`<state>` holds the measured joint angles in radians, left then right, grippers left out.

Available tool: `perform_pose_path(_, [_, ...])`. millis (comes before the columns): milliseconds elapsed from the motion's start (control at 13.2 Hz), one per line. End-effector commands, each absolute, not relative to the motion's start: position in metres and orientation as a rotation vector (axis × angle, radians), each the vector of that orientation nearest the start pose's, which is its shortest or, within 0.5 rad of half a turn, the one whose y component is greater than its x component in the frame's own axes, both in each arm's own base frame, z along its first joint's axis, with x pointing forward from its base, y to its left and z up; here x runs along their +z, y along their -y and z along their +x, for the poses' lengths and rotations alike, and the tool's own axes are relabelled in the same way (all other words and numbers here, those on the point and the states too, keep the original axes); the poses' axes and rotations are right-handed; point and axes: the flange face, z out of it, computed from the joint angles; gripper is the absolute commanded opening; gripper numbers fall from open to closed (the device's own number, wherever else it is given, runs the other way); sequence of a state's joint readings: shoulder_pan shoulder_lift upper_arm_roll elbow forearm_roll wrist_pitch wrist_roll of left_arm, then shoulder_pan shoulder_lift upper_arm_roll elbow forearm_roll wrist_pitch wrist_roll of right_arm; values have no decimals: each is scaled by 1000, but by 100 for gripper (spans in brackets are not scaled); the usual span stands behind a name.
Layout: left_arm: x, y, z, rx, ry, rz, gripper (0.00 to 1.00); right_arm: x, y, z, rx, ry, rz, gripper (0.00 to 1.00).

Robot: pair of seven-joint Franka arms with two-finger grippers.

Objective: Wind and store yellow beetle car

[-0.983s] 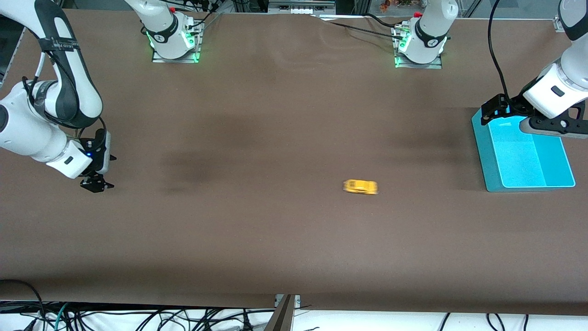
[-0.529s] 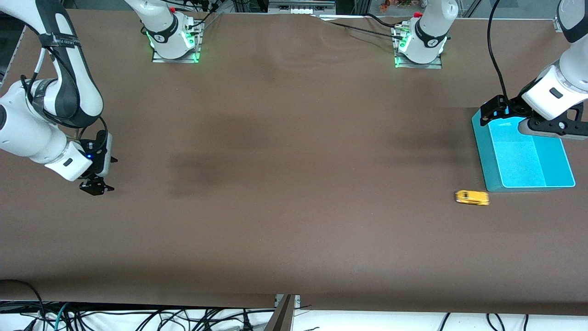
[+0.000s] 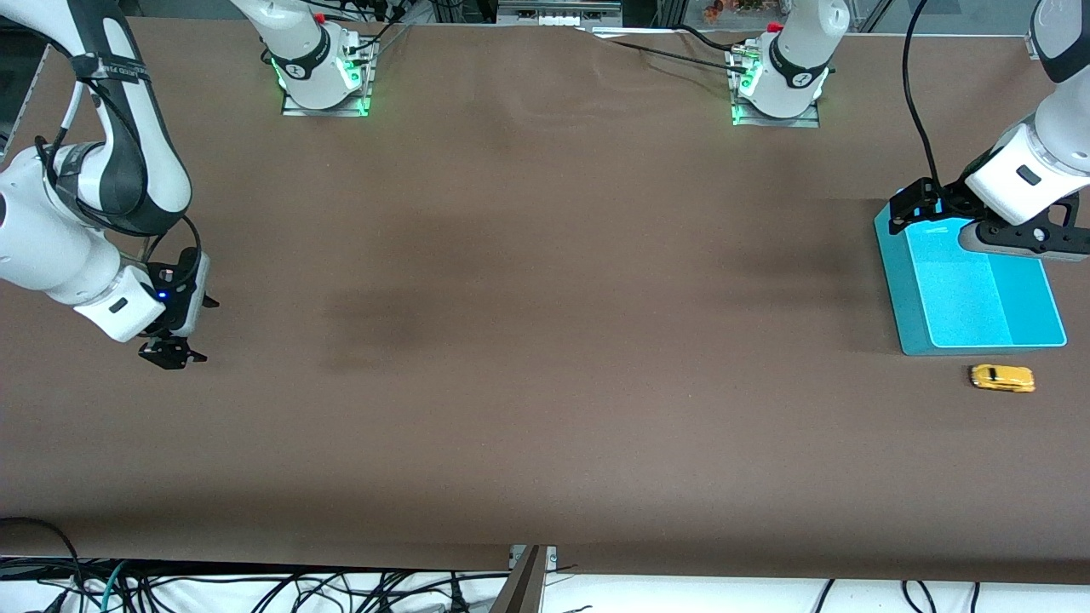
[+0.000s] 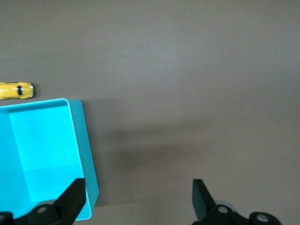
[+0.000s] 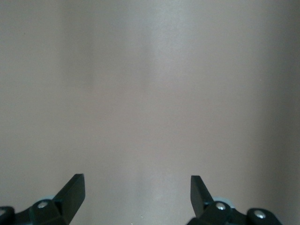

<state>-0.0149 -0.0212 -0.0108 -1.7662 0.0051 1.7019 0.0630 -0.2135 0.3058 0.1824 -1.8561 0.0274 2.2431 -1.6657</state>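
Note:
The yellow beetle car (image 3: pixel 1002 377) stands on the brown table, just nearer the front camera than the teal bin (image 3: pixel 896 281), close to the bin's near wall at the left arm's end. The left wrist view shows the car (image 4: pixel 16 90) beside the bin's rim (image 4: pixel 70 122). My left gripper (image 3: pixel 913 207) hangs open over the bin's corner farthest from the front camera, its jaws (image 4: pixel 139 197) wide with nothing between them. At the right arm's end of the table my right gripper (image 3: pixel 170 352) is open and empty over bare table (image 5: pixel 137 192).
The bin's floor (image 3: pixel 971 289) holds nothing. Both arm bases (image 3: pixel 324 77) (image 3: pixel 777 85) stand along the table edge farthest from the front camera. Cables hang below the near table edge (image 3: pixel 528 558).
The car has rolled from the middle of the table toward the left arm's end and now sits past the bin's near corner. The right gripper drifted slightly; the left arm barely moved.

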Motion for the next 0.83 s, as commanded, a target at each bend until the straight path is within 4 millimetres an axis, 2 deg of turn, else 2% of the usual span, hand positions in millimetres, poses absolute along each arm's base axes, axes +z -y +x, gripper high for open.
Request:
perform_pose_path(0, [559,4,556,79,-118,-3154,100,390,25,630,166,-2231,2181,99])
perform_pose_path(378, [555,-3,570,82,-99,-3152,100,410,24,622,137,-2149,2264,99])
perform_pose_path(529, [556,-3,572,77,-102,-3152,100,424,23,615,130,-2086,2320,99])
perform_pose_path(756, [550,-21,575,95,-53,-3159,100,449,9,599,108,-1917,2465,99])
